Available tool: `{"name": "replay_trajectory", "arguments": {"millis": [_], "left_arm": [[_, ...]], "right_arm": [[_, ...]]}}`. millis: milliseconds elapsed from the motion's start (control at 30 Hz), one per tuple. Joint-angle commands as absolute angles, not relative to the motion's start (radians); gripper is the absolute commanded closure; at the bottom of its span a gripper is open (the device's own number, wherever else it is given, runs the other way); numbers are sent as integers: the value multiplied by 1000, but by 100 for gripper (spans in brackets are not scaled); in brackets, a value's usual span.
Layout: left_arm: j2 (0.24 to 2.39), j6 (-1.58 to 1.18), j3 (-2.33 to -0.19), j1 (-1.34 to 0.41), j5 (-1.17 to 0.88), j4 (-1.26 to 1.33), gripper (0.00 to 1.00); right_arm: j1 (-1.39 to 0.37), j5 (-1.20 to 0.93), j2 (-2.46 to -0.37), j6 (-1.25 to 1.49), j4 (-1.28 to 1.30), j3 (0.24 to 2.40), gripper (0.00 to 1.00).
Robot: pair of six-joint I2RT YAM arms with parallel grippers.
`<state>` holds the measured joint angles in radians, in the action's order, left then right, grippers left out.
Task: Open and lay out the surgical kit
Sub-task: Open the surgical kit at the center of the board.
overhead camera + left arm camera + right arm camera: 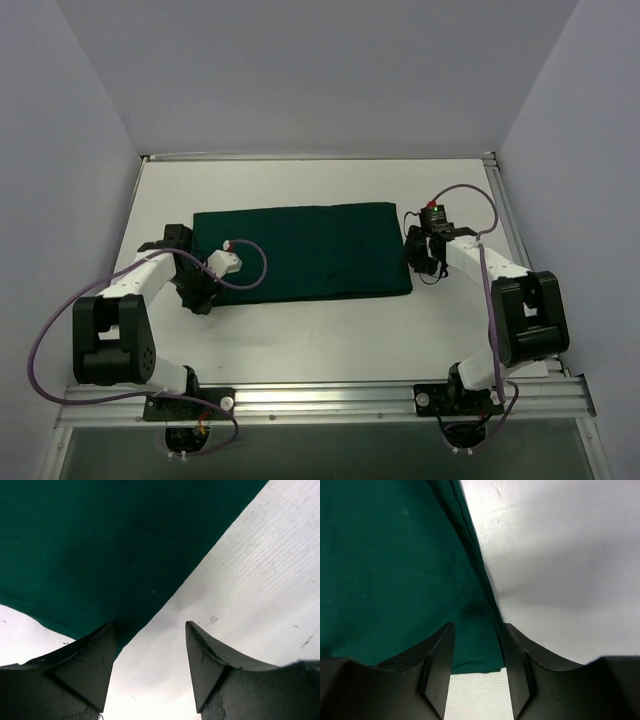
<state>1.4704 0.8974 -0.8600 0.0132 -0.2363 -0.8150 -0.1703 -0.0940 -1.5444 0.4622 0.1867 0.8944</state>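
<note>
I see the dark green cloth wrap (300, 250) lying flat as a folded rectangle in the middle of the white surface (300, 340). It is closed, so its contents are hidden from me. From overhead both arms are bent and reach inward, wrists low. The left pincer (150, 625) sits at the wrap's near-left corner and the right pincer (479, 626) at the wrap's right edge.

The wrist cameras show the jaws, and both pincers stand open, holding nothing. On the left, one finger is over the cloth's edge and the other over bare surface. The right wrist view alone shows the stacked folded layers of the wrap's right edge, running between the fingers.
</note>
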Motion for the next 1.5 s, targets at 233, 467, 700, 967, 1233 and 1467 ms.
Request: {"name": "replay_trajectory", "arguments": {"millis": [233,467,700,967,1233,1467], "left_arm": [[1468,993,-854,17,-176,-742,43],[1466,1003,-867,26,-189,-747,55],[1456,1006,-874,34,-196,-779,61],[1450,1002,-870,37,-193,-767,73],[1468,999,-861,43,-186,-738,78],[1468,996,-867,44,-196,-744,97]], "right_arm": [[-196,-67,-1489,543,190,801,60],[-204,-75,-1491,546,181,778,61],[-212,-31,-1430,546,239,770,61],[-210,-77,-1431,557,192,732,71],[-209,-71,-1468,554,167,726,69],[-190,-97,-1479,566,120,700,91]]}}
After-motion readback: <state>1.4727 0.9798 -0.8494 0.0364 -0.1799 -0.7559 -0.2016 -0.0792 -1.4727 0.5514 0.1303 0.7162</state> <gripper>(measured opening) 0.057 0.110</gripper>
